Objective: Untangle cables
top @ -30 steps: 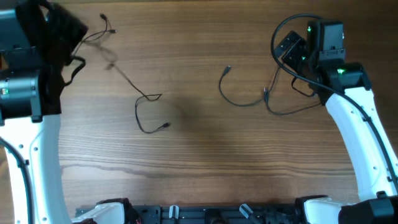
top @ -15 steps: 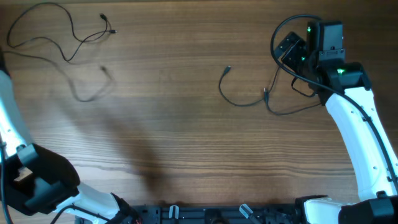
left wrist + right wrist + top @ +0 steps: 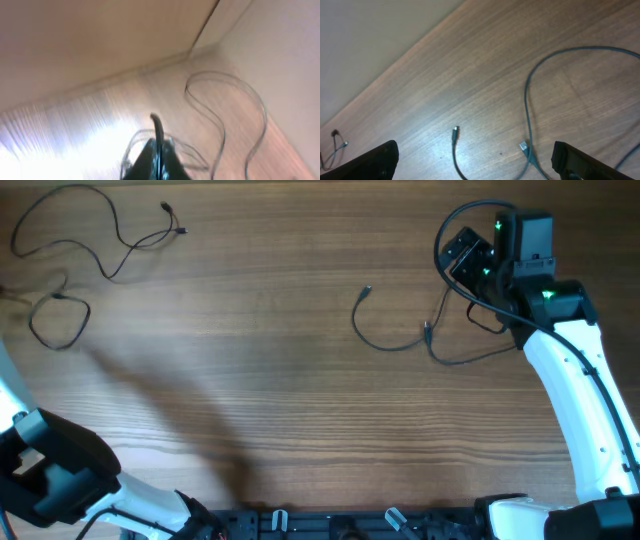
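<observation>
In the left wrist view all is blurred: the cables [image 3: 220, 74] beyond the fingers [image 3: 150, 162] look smeared (plugs unreadable).

Thin black cables [image 3: 110, 275] looped far left, one cable [image 3: 385, 348] centre-right

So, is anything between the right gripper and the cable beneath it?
Nothing visible stands in the way. The open right gripper hangs above the thin black cable, which lies loose on the wooden table. No other object sits between them.
</observation>
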Motion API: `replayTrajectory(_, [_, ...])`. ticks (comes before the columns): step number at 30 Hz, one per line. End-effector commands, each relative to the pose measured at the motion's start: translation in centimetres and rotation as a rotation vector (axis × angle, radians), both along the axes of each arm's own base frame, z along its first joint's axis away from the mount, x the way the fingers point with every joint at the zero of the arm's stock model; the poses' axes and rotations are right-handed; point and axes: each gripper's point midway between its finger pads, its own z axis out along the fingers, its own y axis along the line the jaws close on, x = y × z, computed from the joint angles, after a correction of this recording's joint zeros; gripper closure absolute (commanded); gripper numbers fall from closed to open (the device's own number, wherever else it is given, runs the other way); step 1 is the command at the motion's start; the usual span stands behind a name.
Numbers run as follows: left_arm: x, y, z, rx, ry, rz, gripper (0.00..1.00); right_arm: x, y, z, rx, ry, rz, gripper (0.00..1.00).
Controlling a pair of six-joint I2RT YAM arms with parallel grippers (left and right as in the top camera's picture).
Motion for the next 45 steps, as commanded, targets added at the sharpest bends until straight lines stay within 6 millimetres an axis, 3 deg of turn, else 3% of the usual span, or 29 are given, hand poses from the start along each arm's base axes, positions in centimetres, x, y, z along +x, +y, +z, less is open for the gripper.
replayTrajectory(1, [-0.7, -3.4, -4.2, -0.247, 0.020, 0.067, 0.96, 0.2, 0.2, -0.4, 0.004, 0.009, 0.017, 0.00])
replayTrajectory(3, [-1.4, -5.4, -6.3, -0.312, 0.095, 0.056, 0.96, 0.2, 0.2, -0.3, 0.005, 0.006, 0.016, 0.00])
replayTrajectory(4, [-2.1, -7.1, -8.6, -0.349, 0.169, 0.047, 0.96, 0.2, 0.2, -0.3, 0.005, 0.006, 0.017, 0.00])
replayTrajectory(10, [-0.7, -9.4, -12.2, -0.496, 0.115, 0.020, 0.94, 0.1, 0.2, -0.4, 0.003, 0.013, 0.016, 0.00])
replayTrajectory(11, [-0.7, -9.1, -12.5, -0.486, 0.124, 0.030, 0.95, 0.1, 0.2, -0.5, 0.003, 0.015, 0.017, 0.00])
replayTrajectory(12, [-1.3, -7.4, -13.3, -0.417, 0.161, 0.089, 0.96, 0.0, 0.2, -0.5, 0.003, 0.017, 0.017, 0.00])
replayTrajectory(15, [-2.3, -2.7, -13.1, -0.239, 0.174, 0.221, 0.96, -0.1, 1.0, -0.5, 0.037, 0.021, 0.049, 0.00])
replayTrajectory(19, [-1.5, 0.6, -12.3, -0.106, 0.176, 0.154, 0.96, -0.1, 1.1, -0.5, 0.023, 0.021, 0.071, 0.00])
replayTrajectory(24, [1.0, 1.6, -10.2, 0.159, 0.351, -0.167, 0.96, 0.1, 1.1, -0.4, 0.025, 0.013, 0.070, 0.00])
replayTrajectory(30, [1.8, 2.1, -9.2, 0.326, 0.507, -0.361, 0.96, 0.1, 1.1, -0.3, 0.027, 0.009, 0.069, 0.01])
replayTrajectory(32, [2.0, 2.3, -9.7, 0.360, 0.557, -0.412, 0.96, 0.1, 1.3, -0.3, 0.032, 0.010, 0.074, 0.00])
replayTrajectory(35, [2.7, 2.8, -11.9, 0.357, 0.575, -0.427, 0.95, 0.0, 1.6, -0.3, 0.047, 0.011, 0.088, 0.00])
replayTrajectory(38, [3.0, 2.7, -14.6, 0.314, 0.586, -0.427, 0.00, 0.0, 2.2, -0.2, 0.071, 0.010, 0.110, 0.00])
replayTrajectory(40, [3.5, 2.7, -14.1, 0.319, 0.547, -0.402, 0.00, 0.0, 2.1, -0.2, 0.071, 0.010, 0.109, 0.00])
replayTrajectory(42, [4.2, 2.2, -12.3, 0.348, 0.507, -0.392, 0.00, 0.1, 2.1, -0.2, 0.071, 0.007, 0.110, 0.00])
replayTrajectory(45, [6.3, -0.7, -8.1, 0.373, 0.374, -0.378, 0.00, 0.2, 2.1, -0.1, 0.068, 0.002, 0.112, 0.00])
